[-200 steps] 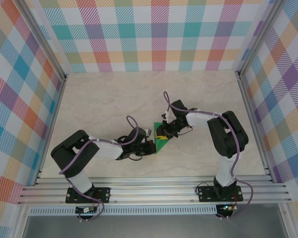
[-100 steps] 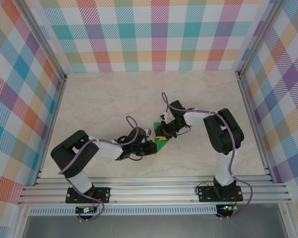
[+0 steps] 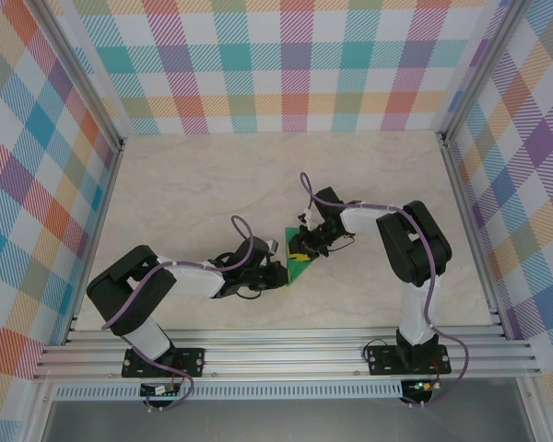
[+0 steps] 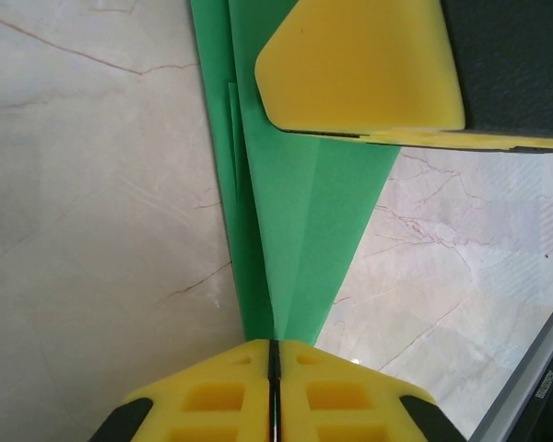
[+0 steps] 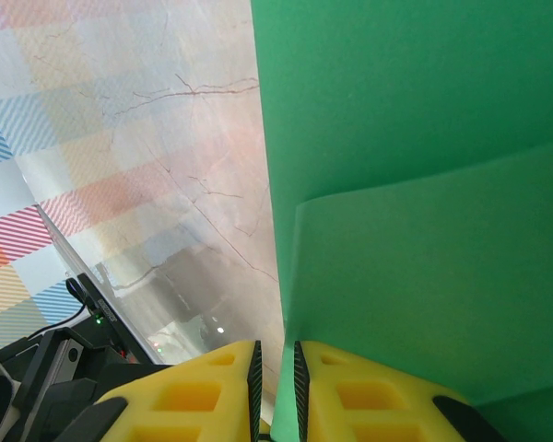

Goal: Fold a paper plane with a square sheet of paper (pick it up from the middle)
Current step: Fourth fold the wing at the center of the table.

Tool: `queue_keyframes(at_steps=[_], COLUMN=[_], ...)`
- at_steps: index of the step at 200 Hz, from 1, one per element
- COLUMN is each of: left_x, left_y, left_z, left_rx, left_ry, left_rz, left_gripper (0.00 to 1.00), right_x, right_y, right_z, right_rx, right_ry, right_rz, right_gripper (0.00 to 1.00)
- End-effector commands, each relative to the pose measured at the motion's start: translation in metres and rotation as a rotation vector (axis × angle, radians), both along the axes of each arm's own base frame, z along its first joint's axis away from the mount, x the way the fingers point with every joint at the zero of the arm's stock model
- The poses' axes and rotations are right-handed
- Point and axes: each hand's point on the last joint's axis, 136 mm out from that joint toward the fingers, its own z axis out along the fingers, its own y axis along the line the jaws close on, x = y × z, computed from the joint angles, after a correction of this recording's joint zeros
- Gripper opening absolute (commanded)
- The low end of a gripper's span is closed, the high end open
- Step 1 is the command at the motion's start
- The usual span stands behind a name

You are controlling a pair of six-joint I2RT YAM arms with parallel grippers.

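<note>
Reading the top view: green paper (image 3: 301,268) lies mid-table on the marble-look table (image 3: 194,184), between the two arms, with both grippers on it. From above it's a small flat wedge, largely covered by the tools, so its outline there is hard to read.

Left gripper (image 4: 273,345): yellow foam fingers with moulded square pockets, pressed together with just a hairline seam between them. The narrow tip of the paper runs straight into that seam, so it's clamped on the paper. In the left wrist view the paper is a long tapering shape: matte, thin, several overlapping layers with straight creases running lengthwise. Its wide end is cut off at the top of the frame and partly covered by a smooth yellow pad (image 4: 359,64) of the right tool, backed in black.

Right gripper (image 5: 275,354): same yellow foam, fingers close together with a slim gap and the paper's edge sitting in it, but it's part open, not gripping the paper. The paper takes up most of the right side of that view, with one folded flap edge showing as a shallow step; the rest runs out of frame.

The tabletop is glossy, with pale veining, and reflects the checked walls. Dark hardware with a green LED (image 5: 96,319) sits at bottom left, blurred.
</note>
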Motion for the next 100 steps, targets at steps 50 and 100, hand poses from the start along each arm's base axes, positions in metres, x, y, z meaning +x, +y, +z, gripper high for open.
queue_keyframes(at_steps=[50, 100], left_x=[-0.012, -0.018], left_y=[-0.005, -0.001], left_z=[-0.019, -0.038], left_rx=[0.018, 0.060], left_ry=[0.062, 0.109], left_rz=[-0.049, -0.042], left_gripper=[0.00, 0.00], right_x=[-0.004, -0.004], right_y=[0.000, 0.001], right_z=[-0.008, -0.002], right_rx=[-0.017, -0.005], right_ry=[0.006, 0.001], right_rz=[0.025, 0.030], right_gripper=[0.20, 0.21])
